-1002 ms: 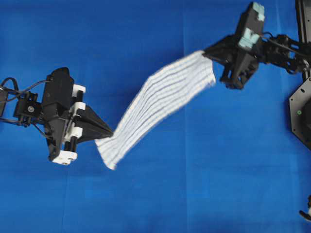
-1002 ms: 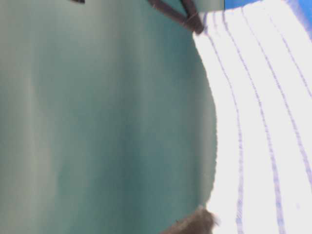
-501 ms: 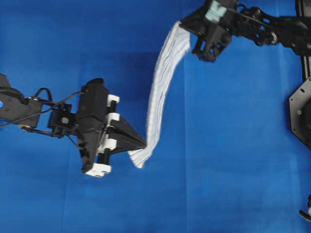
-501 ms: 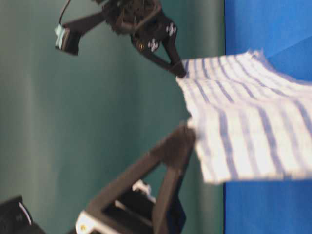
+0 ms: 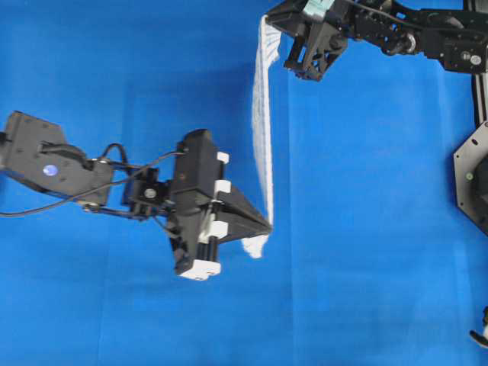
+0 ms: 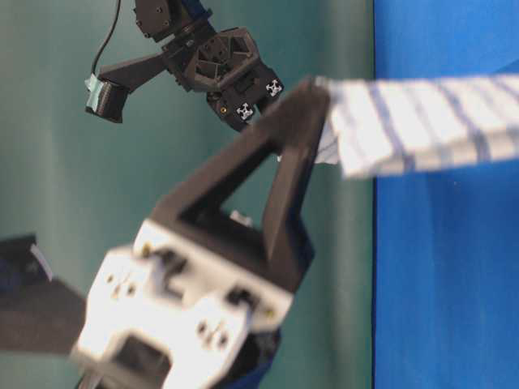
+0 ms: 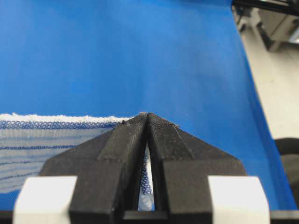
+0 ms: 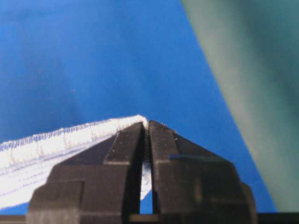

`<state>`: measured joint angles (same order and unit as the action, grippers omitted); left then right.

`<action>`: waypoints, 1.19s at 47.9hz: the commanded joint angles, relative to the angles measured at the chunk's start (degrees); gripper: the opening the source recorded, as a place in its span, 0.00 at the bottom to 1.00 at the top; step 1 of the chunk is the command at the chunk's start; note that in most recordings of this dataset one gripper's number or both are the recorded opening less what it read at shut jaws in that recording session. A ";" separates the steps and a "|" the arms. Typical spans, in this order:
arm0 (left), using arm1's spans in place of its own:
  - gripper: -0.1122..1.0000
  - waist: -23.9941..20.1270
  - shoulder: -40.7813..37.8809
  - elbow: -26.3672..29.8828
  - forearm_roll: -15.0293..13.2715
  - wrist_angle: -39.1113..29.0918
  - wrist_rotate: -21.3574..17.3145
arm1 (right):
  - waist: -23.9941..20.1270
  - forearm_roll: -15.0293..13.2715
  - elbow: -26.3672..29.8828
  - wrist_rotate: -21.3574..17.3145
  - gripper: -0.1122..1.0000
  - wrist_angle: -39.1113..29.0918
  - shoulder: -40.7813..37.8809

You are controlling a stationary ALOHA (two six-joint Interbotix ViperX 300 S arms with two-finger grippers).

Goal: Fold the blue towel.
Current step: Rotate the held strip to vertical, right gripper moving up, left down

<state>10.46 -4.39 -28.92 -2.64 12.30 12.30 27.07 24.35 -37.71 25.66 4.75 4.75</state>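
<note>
Your left gripper (image 5: 268, 225) has its jaws clenched on one towel (image 5: 263, 130) corner. The towel hangs stretched in a narrow band above the blue desk (image 5: 366, 252) to your right gripper (image 5: 268, 19), likewise clenched on the far corner.

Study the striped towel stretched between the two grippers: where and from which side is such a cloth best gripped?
At its corners, coming in from each end. The towel hangs edge-on as a taut band; the left gripper pinches the near end, the right gripper the far end. Each wrist view shows shut jaws clamping a thin hemmed corner, easily pinched.
</note>
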 commanded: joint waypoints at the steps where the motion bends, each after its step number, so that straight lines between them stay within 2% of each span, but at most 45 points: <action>1: 0.11 -0.18 -0.26 2.90 0.18 0.62 -0.70 | 1.41 -0.09 1.05 0.09 0.13 0.62 1.14; 17: 0.11 -0.79 -4.57 7.56 0.18 0.62 -1.49 | 3.25 -0.18 -2.29 1.05 0.13 0.53 4.57; 28: 0.11 -0.88 -4.92 6.94 0.18 0.70 -1.49 | 3.34 -0.18 -2.02 2.11 0.13 0.00 4.13; 38: 0.11 -0.26 -3.69 3.60 0.00 1.41 -0.70 | 3.34 -0.09 1.05 2.20 0.13 -1.49 0.26; 47: 0.11 0.44 -1.49 -1.67 -0.53 6.33 0.18 | 2.81 -0.18 5.36 2.29 0.13 -3.25 -4.31; 57: 0.11 0.70 0.88 -7.21 -0.70 9.14 4.13 | 1.76 -0.18 10.55 2.29 0.13 -4.31 -9.05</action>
<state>9.84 -6.06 -35.33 -3.34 20.39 15.47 28.74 24.26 -29.88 27.86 0.53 -4.22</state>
